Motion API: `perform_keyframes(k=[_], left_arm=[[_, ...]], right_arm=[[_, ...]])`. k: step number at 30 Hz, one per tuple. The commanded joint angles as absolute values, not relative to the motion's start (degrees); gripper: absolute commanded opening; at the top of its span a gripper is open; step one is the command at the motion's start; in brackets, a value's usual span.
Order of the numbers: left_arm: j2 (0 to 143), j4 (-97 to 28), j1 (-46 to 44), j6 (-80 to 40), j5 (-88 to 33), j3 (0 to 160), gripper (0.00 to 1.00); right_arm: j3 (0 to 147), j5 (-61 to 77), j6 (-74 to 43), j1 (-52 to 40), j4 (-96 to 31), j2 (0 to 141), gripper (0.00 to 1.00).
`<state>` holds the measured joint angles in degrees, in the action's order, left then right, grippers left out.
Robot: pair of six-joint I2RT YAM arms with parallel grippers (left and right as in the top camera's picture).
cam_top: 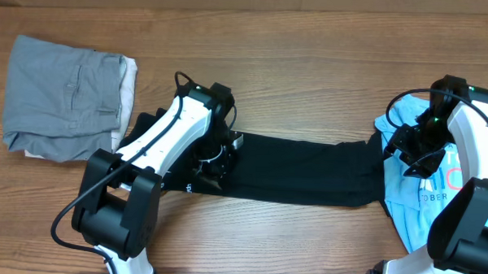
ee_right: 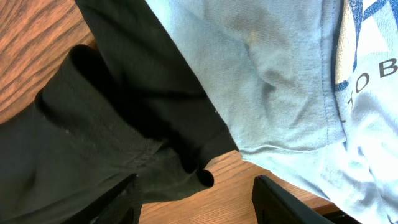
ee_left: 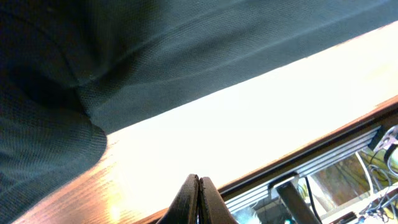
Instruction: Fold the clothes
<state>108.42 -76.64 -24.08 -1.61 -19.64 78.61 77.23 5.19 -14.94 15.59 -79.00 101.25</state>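
The black T-shirt (cam_top: 308,172) lies as a long folded strip across the middle of the table. My left gripper (cam_top: 206,175) hangs over its left end, and in the left wrist view the left gripper (ee_left: 199,182) is shut with nothing between its tips, black cloth (ee_left: 124,56) beyond it. My right gripper (cam_top: 400,146) is at the strip's right end. In the right wrist view the right gripper (ee_right: 199,200) is open over cloth. The black shirt's corner (ee_right: 124,137) reaches its left finger (ee_right: 124,199). The light-blue printed T-shirt (ee_right: 280,81) lies beside that corner.
Folded grey trousers (cam_top: 62,94) rest on a pale garment (cam_top: 130,76) at the back left. The light-blue T-shirt (cam_top: 408,212) spreads under my right arm by the right edge. The table's front edge with a metal rail (ee_left: 323,162) runs close to the left gripper.
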Motion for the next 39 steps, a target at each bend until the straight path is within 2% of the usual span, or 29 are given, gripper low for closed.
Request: perform_keyframes(k=[1,3,6,12,19,25,33,39], left_arm=[[106.48,-77.38,-22.33,-3.86,-14.35,83.77,0.06],[106.37,-77.06,-20.82,-6.74,-4.95,84.66,0.09],[106.50,-73.78,-18.33,-8.40,3.18,83.48,0.04],[107.33,-65.87,-16.95,-6.39,-7.40,74.41,0.04],[107.39,-62.54,-23.66,-5.15,-20.01,68.36,0.04],[107.33,-64.69,-27.64,-7.79,-14.44,71.75,0.04],[106.26,-74.87,-19.11,-7.14,0.08,84.16,0.06],[106.76,-70.04,-11.16,-3.60,0.38,81.93,0.04]], right_arm=[[77.19,5.67,-14.57,15.51,-78.81,99.77,0.61],[77.19,5.67,-14.57,15.51,-78.78,99.77,0.60],[77.19,5.67,-14.57,15.51,-78.72,99.77,0.60],[77.19,5.67,-14.57,15.51,-78.72,99.77,0.61],[77.19,5.67,-14.59,15.51,-78.26,99.77,0.60],[77.19,5.67,-14.57,15.51,-78.59,99.77,0.60],[77.19,5.67,-13.69,15.51,-78.98,99.77,0.60],[77.19,5.69,-13.72,15.51,-78.94,99.77,0.61]])
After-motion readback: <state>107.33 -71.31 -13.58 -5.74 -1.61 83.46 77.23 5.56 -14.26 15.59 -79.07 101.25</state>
